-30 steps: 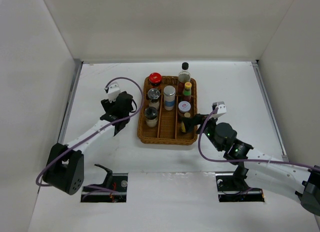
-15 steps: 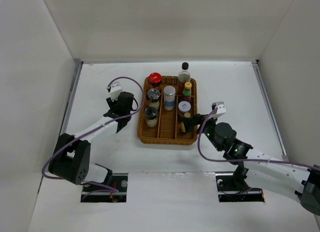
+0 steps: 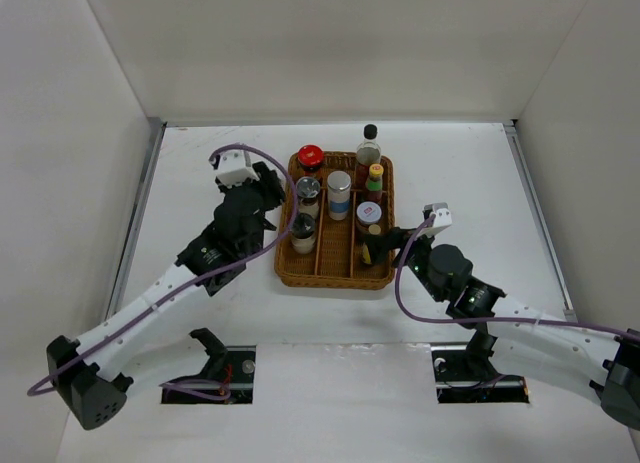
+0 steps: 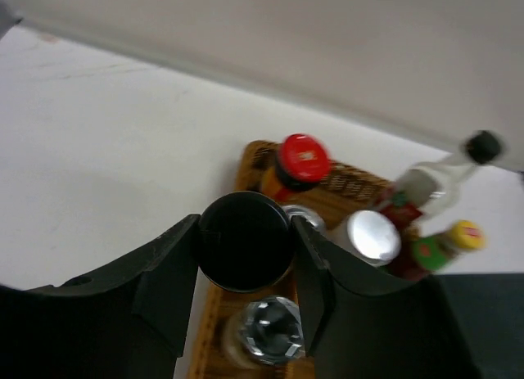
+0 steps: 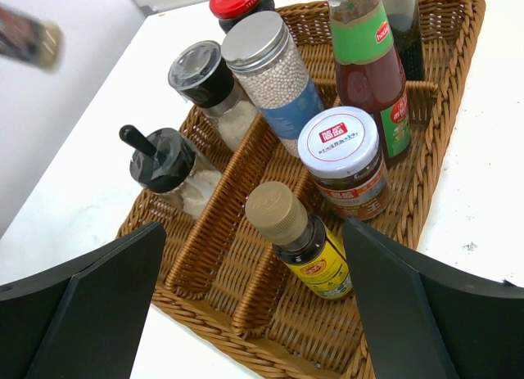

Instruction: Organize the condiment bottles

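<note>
The left gripper (image 4: 246,233) clamps a black-lidded jar (image 4: 244,250) at the wicker tray (image 3: 330,279)'s left edge. The right gripper (image 5: 252,227) gapes wide near the tan-capped sauce bottle (image 5: 304,246) in the tray's right compartment.

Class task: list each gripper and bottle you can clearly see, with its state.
left gripper: jaws shut on black-lidded jar
right gripper: jaws open, empty
red-lidded jar: upright, lidded, in wicker tray
tan-capped bottle: upright, capped, in wicker tray
silver-capped jar: upright, capped, in wicker tray

Place: robot lab test cell.
Enclosure: plain white panels (image 3: 340,43) on three sides.
Bench: white table (image 3: 470,173), two cabled robot arms (image 3: 150,301) mounted at near edge.
</note>
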Controlling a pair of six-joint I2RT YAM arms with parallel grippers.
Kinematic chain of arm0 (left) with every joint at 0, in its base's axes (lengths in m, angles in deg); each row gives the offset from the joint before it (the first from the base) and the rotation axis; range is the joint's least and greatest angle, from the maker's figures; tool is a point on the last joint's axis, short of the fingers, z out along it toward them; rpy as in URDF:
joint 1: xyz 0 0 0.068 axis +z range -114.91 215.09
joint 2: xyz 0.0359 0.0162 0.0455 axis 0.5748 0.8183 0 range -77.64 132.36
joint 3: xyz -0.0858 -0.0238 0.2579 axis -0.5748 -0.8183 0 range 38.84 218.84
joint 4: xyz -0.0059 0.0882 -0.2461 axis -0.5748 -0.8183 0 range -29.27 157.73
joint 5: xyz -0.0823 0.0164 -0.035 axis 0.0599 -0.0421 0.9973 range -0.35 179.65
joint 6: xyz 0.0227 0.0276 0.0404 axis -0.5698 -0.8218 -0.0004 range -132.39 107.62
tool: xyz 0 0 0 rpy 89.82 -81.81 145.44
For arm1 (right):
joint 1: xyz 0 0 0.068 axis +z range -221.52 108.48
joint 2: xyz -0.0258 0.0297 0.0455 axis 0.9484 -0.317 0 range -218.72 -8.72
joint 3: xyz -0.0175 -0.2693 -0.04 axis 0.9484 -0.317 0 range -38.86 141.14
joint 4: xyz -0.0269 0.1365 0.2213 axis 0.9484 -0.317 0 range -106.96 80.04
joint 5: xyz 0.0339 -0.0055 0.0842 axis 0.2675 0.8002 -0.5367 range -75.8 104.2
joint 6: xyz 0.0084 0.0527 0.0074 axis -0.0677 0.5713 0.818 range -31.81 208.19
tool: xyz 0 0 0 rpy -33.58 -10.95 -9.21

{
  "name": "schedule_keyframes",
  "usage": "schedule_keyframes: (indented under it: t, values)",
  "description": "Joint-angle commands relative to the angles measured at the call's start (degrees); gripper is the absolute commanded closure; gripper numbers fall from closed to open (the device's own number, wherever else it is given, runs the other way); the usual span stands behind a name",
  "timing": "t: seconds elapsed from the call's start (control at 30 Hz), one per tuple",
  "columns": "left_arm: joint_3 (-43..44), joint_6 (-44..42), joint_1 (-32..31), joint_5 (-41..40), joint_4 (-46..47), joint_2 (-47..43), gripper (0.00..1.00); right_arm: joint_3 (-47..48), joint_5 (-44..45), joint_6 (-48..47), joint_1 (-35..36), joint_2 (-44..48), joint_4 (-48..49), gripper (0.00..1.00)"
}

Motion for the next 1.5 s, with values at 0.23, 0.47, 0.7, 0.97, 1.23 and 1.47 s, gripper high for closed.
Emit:
schedule_keyframes:
  t: [0.23,0.47,0.7,0.97,1.23,1.47]
  values:
    - [5.8,-4.7,-18.7,-2.2,5.5,9.2,0.6,-0.8,1.7,0.0,-0.3,2.8,3.3,0.04]
    - [2.4,-3.6,-21.4,-0.9,12.2,17.4,0.6,-1.2,2.5,0.0,-0.3,4.6,3.1,0.05]
    - [0.0,-1.8,-20.7,0.5,16.0,25.3,0.6,-1.4,3.0,0.2,-0.6,4.9,2.9,0.05]
    - [-3.7,1.5,-18.6,1.7,19.9,31.4,0.59,-1.3,3.1,0.2,-0.6,4.4,2.9,0.04]
    - [-3.8,3.5,-17.7,2.6,20.1,35.2,0.55,-1.4,2.8,0.5,-1.1,4.3,2.9,0.04]
    - [-4.3,4.9,-17.4,2.7,19.7,34.8,0.4,-1.2,2.5,0.6,-1.3,3.8,2.8,0.04]
